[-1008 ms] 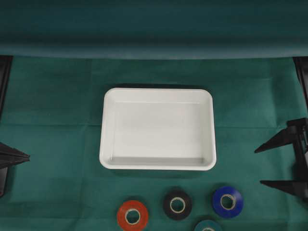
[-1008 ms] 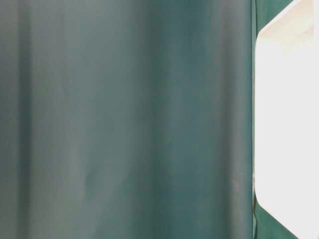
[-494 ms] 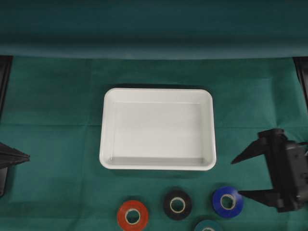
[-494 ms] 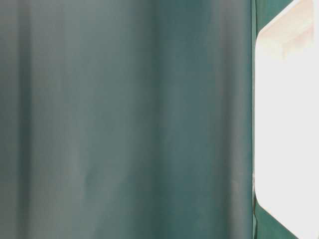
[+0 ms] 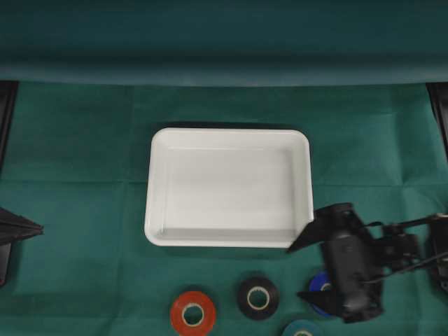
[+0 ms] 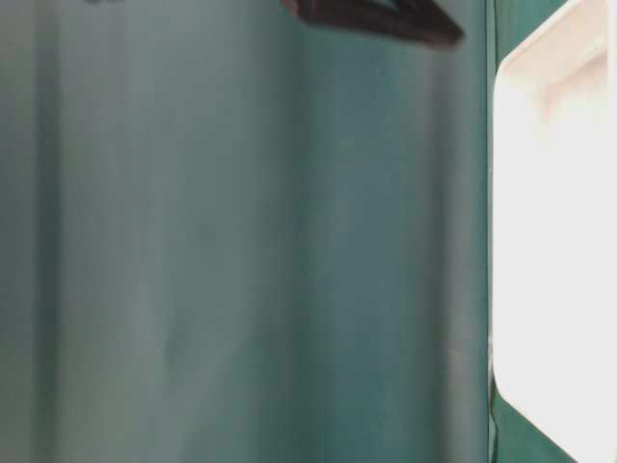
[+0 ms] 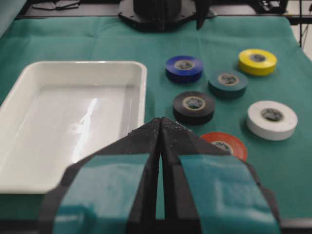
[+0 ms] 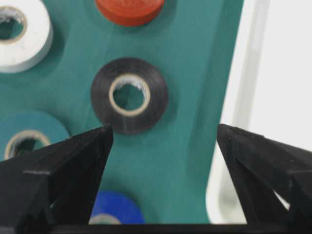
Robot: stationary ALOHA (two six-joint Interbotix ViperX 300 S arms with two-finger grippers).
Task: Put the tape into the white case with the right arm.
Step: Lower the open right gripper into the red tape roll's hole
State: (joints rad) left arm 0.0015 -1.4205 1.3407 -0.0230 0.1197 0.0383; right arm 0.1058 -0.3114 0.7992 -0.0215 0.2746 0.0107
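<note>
Above the blue tape roll, just right of the white case's near corner, hovered with right gripper spread wide and empty, reaching for a roll, next needing descent and closing around it.

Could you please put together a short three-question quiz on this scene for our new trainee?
1. True or false: the shallow white rectangular plastic case already holds a tape roll.
2. How many tape rolls show in the left wrist view?
3. Which roll lies partly under the right arm's black pincer in the overhead view: A red, B black, C blue?

Key: 1 false, it is empty. 2 six. 3 C; the pincer is open.
</note>
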